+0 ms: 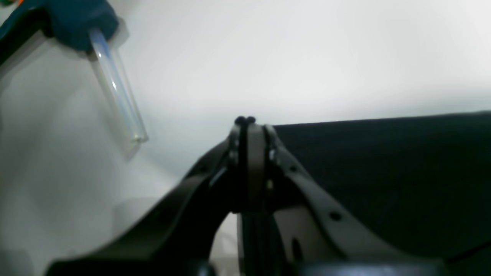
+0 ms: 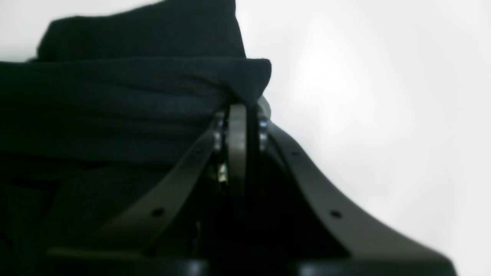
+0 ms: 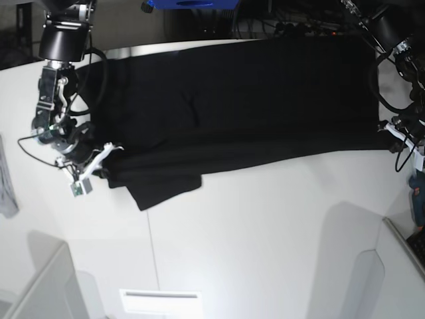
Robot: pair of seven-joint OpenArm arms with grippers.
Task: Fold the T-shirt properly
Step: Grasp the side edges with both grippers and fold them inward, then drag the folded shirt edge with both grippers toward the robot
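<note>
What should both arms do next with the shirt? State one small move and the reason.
Probably carry the pinched edge across the T-shirt toward its far side, both arms together. The right gripper is shut on bunched cloth at one end; the left gripper is shut at the opposite end, though its hold on the cloth is unclear. The shirt lies stretched between them, with one flap hanging out unfolded.

Fingers [image 1: 245, 120] together — beside T-shirt [image 1: 383, 172]

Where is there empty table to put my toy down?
The white table is bare in front of the T-shirt, down to the slot at its near edge. The far half is covered by the shirt, with both grippers at its ends.
</note>
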